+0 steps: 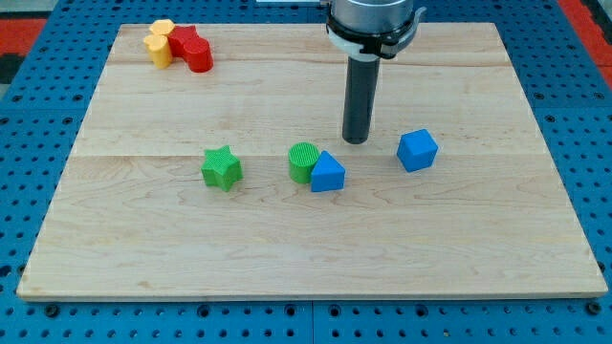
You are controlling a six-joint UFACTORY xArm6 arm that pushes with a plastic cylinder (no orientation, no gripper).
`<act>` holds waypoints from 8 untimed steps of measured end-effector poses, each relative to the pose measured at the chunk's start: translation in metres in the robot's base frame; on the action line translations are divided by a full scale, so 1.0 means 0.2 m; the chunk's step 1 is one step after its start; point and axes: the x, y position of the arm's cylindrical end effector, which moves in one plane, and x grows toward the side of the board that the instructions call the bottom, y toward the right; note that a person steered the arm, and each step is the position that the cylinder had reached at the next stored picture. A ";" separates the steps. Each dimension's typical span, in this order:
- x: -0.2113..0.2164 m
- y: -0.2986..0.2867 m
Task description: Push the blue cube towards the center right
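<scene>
Pushing half done: blue cube [417, 150] sits right of desk [287, 239] centre, my tip [356, 140] at its 10 o'clock, clear; no fingers fitted.

You are looking at a robotics lab bench, not a home or shop. A pale wooden board [459, 220] lies on a blue perforated mounting plate [29, 191] whose regular holes show past every edge, and red matting [588, 14] shows at the view's top right corner.
</scene>
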 end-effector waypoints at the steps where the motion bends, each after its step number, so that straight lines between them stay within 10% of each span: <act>1: 0.03 0.17; 7: 0.16 0.46; 8: 0.46 0.35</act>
